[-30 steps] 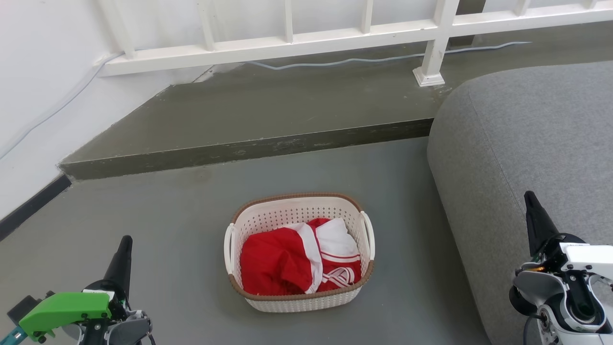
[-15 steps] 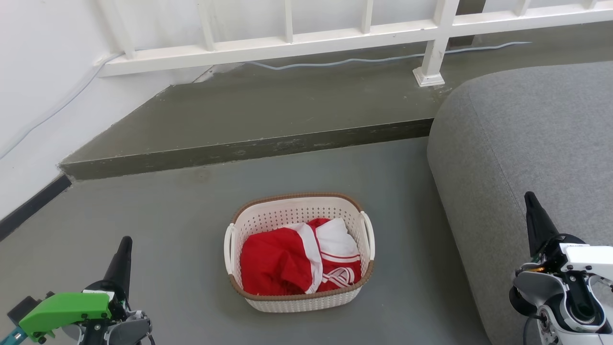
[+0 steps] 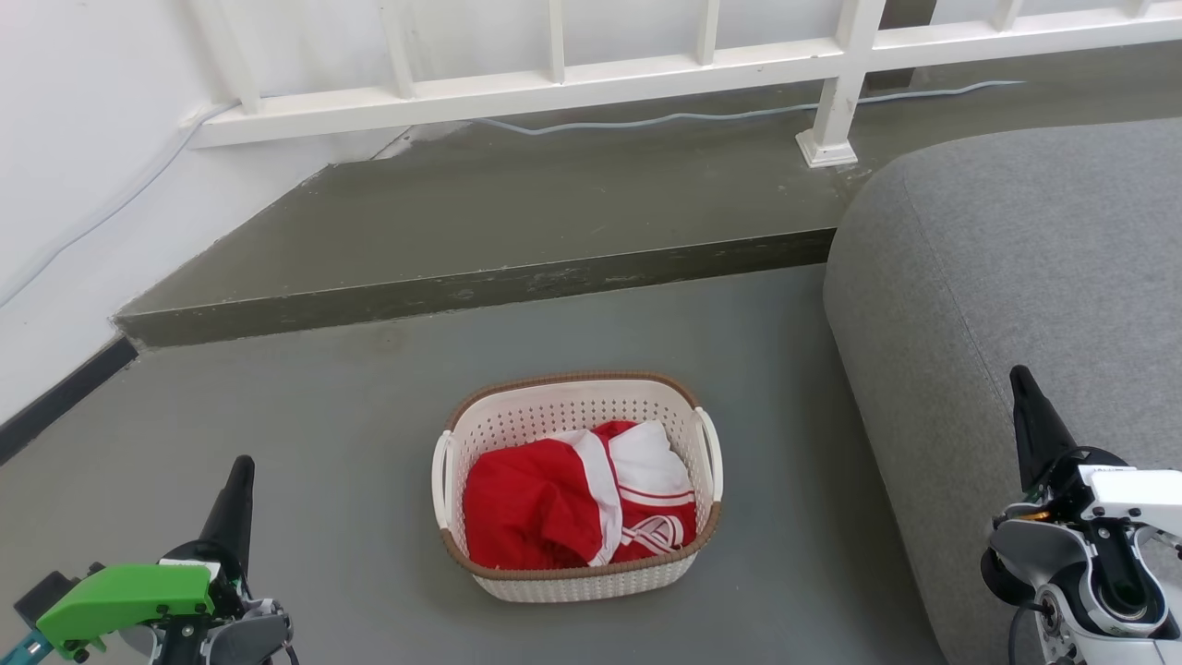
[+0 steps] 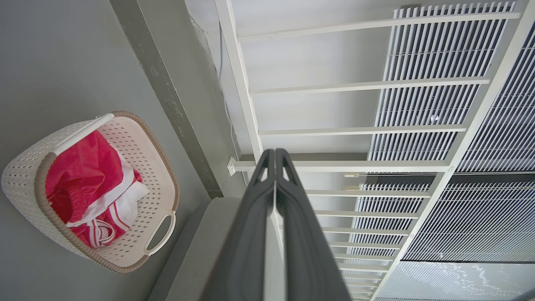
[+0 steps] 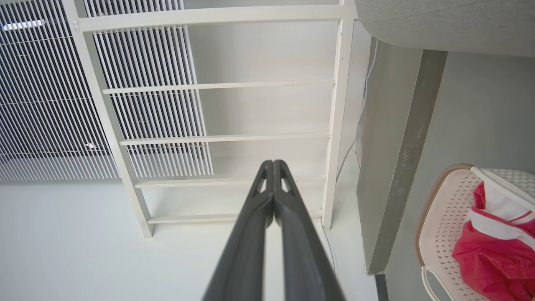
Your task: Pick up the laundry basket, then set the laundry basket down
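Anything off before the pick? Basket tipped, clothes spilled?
Nothing stands out. The laundry basket sits upright on the grey floor, red-and-white clothes all inside its rim. The left gripper and right gripper are shut, well apart from it on either side.

Laundry basket on floor, jaws together

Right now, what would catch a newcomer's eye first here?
The red-and-white clothes heaped in the laundry basket on the grey floor, centre of the head view. A grey sofa bulks at its right, and the left gripper and right gripper point up from the lower corners.
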